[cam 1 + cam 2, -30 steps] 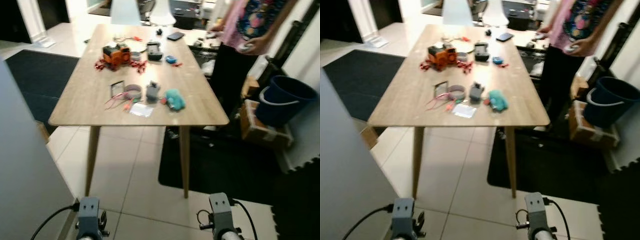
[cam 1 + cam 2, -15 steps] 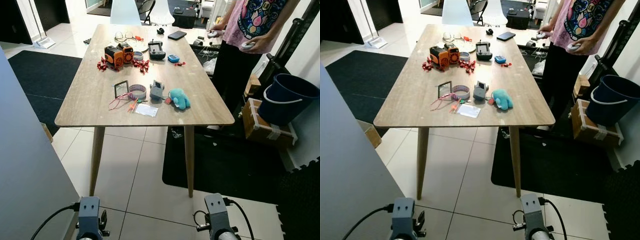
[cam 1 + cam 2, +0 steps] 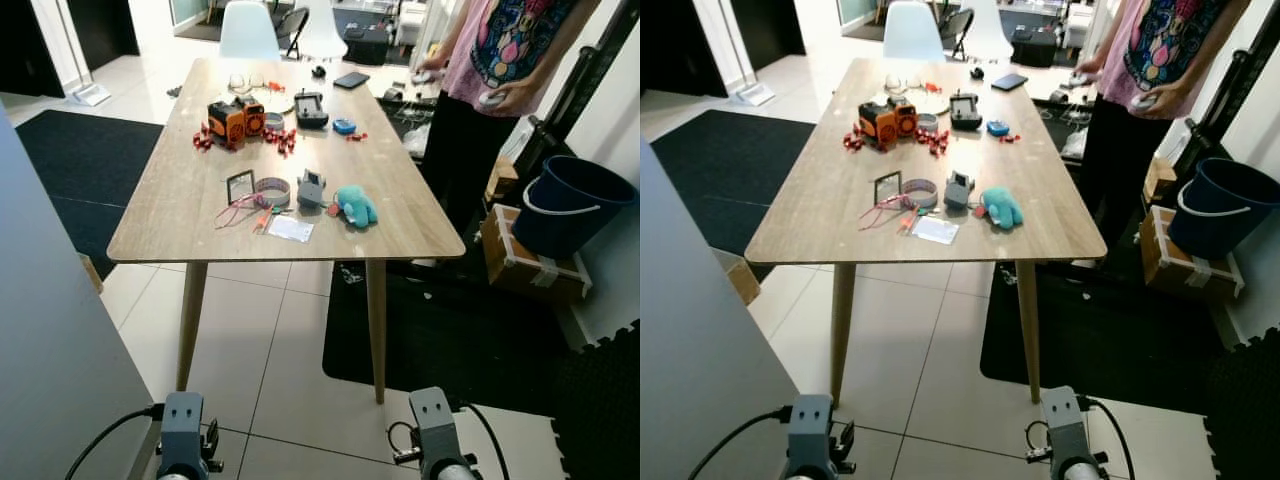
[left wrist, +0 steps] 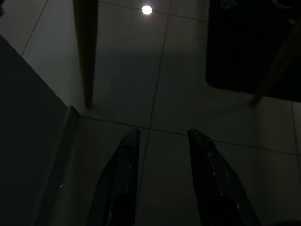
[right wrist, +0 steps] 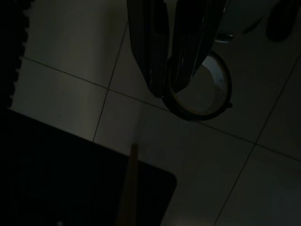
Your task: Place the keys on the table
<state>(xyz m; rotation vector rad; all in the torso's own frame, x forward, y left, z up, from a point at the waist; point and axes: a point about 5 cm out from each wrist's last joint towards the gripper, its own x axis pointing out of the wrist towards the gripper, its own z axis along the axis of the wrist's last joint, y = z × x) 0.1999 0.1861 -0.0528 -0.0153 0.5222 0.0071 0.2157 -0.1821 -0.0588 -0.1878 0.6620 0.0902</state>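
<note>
Grey wrist blocks (image 3: 181,412), black cables — long black fingers (image 4: 123,179)

key ring (image 5: 197,89) dangling from right claw (image 5: 181,77); wooden table (image 3: 190,190) ahead.

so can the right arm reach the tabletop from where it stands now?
Probably not yet. The right gripper hangs low, pointed at the floor, closed on a ring. The table stands ahead across open tiles, its top well above the wrists. Nothing blocks the approach.

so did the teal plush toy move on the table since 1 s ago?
No. The teal plush toy sits right of the grey gadget, near the table's front right corner, as before. The whole picture shifted, so the camera moved.
</note>
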